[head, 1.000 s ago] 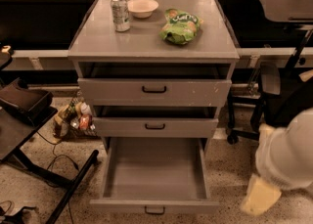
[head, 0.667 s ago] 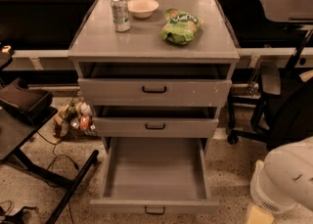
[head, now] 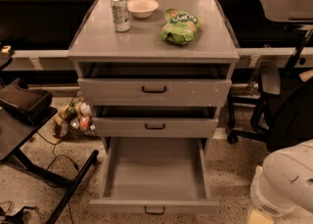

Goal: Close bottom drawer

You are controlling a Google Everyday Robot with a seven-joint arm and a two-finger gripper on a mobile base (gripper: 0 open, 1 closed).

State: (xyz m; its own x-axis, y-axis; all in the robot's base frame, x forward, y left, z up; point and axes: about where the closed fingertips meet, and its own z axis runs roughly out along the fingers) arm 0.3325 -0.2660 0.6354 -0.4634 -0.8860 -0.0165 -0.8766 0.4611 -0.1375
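Warm, rather dim indoor light falls from above, brightest on the grey cabinet's worktop (head: 146, 42).

The worktop's middle and far edge carry a soft sheen, and the soda can (head: 120, 14), bowl (head: 143, 7) and green chip bag (head: 181, 25) cast only short shadows. Below its front edge the drawer gaps fall dark, while the open bottom drawer (head: 154, 174) is evenly grey. Beyond the near right corner, low down, the white robot arm (head: 288, 179) and the gripper (head: 257, 216) glow pale.

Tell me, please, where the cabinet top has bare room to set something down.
Bare: the front strip of the cabinet top, ahead of the can, bowl and green bag, which crowd the back. The bottom drawer tray is bare too. The gripper sits low right, beside it.
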